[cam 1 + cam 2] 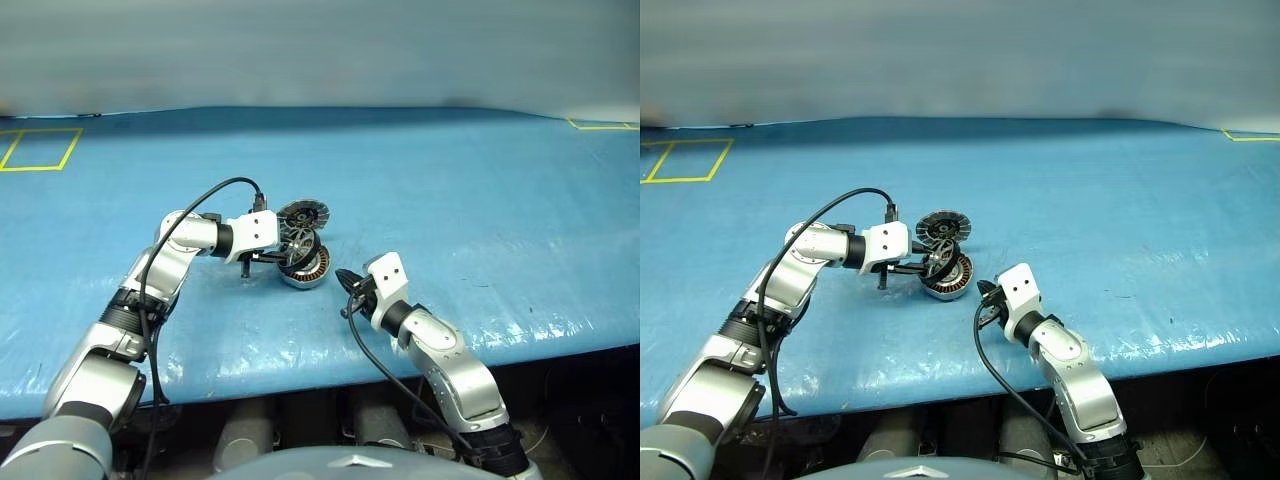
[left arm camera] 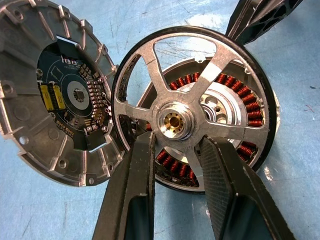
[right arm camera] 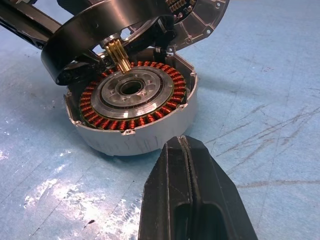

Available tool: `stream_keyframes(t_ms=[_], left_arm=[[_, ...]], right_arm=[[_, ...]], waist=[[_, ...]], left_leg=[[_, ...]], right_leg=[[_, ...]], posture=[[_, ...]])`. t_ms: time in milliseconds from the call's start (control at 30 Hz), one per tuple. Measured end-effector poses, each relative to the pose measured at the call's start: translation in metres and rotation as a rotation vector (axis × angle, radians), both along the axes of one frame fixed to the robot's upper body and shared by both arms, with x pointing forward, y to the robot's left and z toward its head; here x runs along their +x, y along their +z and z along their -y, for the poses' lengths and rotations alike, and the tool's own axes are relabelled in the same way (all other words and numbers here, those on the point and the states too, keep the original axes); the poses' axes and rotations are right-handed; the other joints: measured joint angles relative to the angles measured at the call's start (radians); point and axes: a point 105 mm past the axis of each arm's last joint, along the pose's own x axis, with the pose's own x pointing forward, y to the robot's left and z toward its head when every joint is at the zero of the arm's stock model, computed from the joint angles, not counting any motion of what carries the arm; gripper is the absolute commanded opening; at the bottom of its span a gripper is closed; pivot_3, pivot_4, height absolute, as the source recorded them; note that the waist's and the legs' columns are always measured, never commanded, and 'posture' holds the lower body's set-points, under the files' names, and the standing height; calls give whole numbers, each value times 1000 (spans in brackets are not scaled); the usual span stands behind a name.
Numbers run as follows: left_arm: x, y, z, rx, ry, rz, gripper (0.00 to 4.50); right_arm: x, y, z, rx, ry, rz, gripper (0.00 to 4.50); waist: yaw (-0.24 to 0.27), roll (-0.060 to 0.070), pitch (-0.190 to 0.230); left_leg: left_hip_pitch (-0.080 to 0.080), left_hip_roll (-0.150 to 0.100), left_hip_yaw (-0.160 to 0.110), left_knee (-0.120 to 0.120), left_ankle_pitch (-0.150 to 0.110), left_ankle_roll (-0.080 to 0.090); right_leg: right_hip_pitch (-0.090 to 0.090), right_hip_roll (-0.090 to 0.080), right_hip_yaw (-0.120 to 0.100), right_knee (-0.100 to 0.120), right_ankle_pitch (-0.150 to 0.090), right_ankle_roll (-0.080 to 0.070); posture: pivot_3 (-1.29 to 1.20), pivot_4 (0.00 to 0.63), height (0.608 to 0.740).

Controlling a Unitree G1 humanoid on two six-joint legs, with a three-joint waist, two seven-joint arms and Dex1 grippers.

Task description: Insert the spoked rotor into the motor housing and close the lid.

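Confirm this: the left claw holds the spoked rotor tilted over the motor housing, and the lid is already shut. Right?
Not quite. The lid stands open beside the motor housing, as the left wrist view shows. The rest holds: the left claw grips the spoked rotor, tilted over it.

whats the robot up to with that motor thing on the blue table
It is assembling a motor. The left hand holds the spoked rotor tilted over the motor housing, which sits on the blue table with its copper windings exposed; the rotor is not yet seated. The lid stands open at the housing's edge, circuit board showing. The right hand is shut and empty, beside the housing.
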Motion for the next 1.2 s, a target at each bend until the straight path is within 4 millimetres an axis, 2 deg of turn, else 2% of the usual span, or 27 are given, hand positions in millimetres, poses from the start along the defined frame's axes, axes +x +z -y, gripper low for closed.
stream_keyframes(t_ms=[400,533,733,967,1200], left_arm=[[4,-3,-1,-7,24,14,1916],[3,1,0,-58,31,-1,1916],[-11,3,-3,-158,41,-61,1916],[-21,-4,-17,-226,131,-82,1916],[-30,-23,-26,-288,235,-88,1916]], right_arm=[[0,0,1,-2,-3,1,0],[0,1,0,-3,-4,4,0],[2,9,-4,3,10,35,0],[17,31,-32,10,89,109,0],[35,28,-55,-24,156,93,0]], waist=[[0,0,0],[0,0,0],[-2,0,0],[-3,0,0],[-3,0,0]], left_leg=[[0,0,0,0,0,0],[0,0,0,0,0,0],[0,0,0,0,1,-1],[1,0,0,0,0,0],[0,0,1,0,2,-3]], right_leg=[[0,0,0,0,0,0],[0,0,0,0,0,0],[0,0,0,0,0,0],[0,0,0,1,0,0],[0,-1,0,-1,3,-5]], posture=[[0,150,740],[0,150,740],[0,150,740],[0,150,740],[0,150,740]])
